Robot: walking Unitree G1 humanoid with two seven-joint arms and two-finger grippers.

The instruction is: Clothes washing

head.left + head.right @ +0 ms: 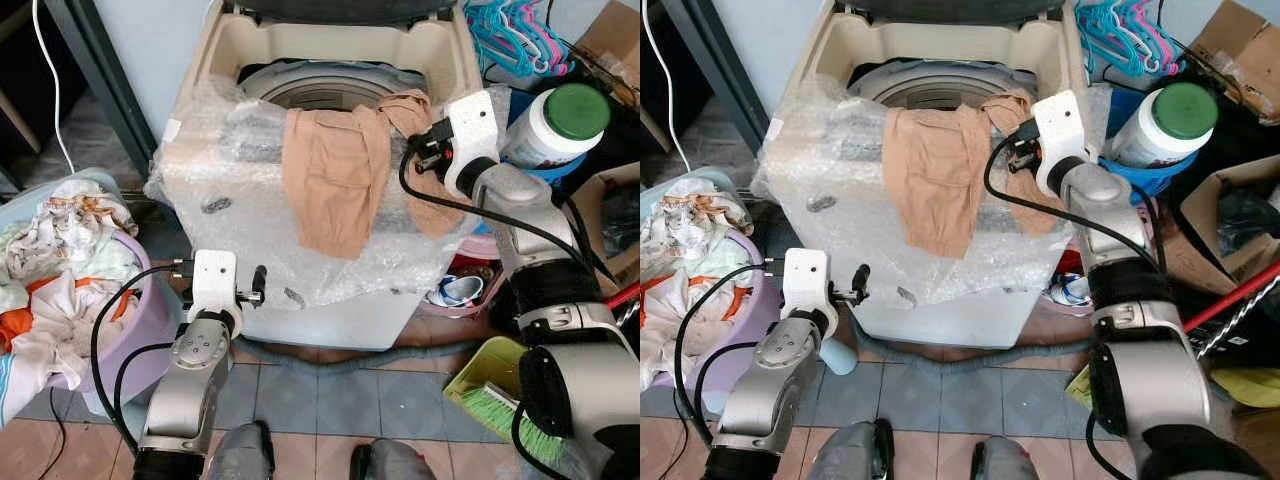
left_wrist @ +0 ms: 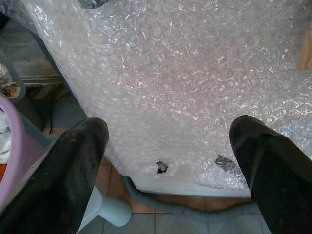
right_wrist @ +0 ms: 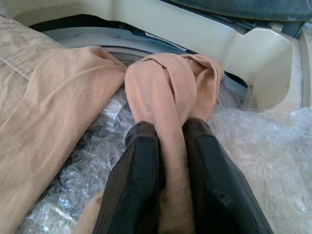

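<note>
Right hand (image 3: 168,146) pinches a fold of the tan garment (image 1: 330,180) between its two fingers (image 3: 134,180), up at the washer (image 1: 330,60) rim. Garment is draped over the front edge: most of it hangs down the bubble wrap (image 2: 185,73) covering the washer's front, one bunched end lies at the rim, just by the open drum (image 1: 320,90). Grip sits on that bunched end, likely because lifting there lets the rest trail over the rim into the drum. Wrist is angled toward the drum, which fits a push or drag inward.

Left hand (image 2: 168,161) is low, in front of the washer's lower front, fingers spread wide, holding nothing. It looks parked, kept out of the right arm's way, close to the purple basket (image 1: 150,300) of mixed laundry (image 1: 60,250) on the robot's left, so probably ready for the next piece.

Judgement: loading step, garment not yet in the drum. Risk: hanging part catches on the wrap or slides off to the floor.
</note>
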